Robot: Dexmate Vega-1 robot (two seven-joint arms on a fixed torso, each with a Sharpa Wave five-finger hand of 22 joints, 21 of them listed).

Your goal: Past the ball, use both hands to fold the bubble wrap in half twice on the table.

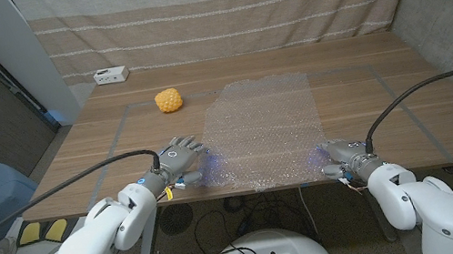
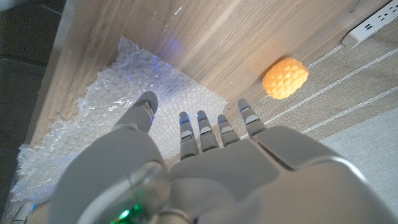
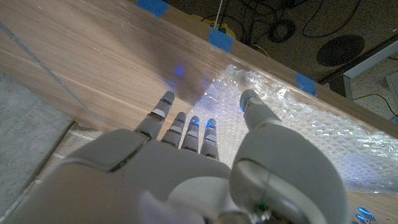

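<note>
Head view: the bubble wrap (image 1: 262, 130) lies spread out and unfolded on the wooden desk (image 1: 363, 62), reaching from the desk's middle down to its near edge. The yellow ball (image 1: 169, 101) sits beyond the wrap's far left corner, toward the desk's far left, apart from the sheet. A white power strip (image 1: 110, 74) rests at the far left corner.

The left hand (image 1: 178, 158) hovers at the wrap's near left corner, fingers spread and extended toward the sheet, holding nothing — whether the fingertips touch the plastic cannot be told. The right hand (image 1: 339, 156) is at the wrap's near right corner by the desk's near edge, fingers likewise apart and gripping nothing.

In the left wrist view the left hand's fingers (image 2: 202, 130) reach over the wrap's corner, with the ball further off. In the right wrist view the right hand's thumb (image 3: 255, 107) is over the wrap — the nearest fingertips are over its edge too, the outer ones over bare wood beside it.
</note>
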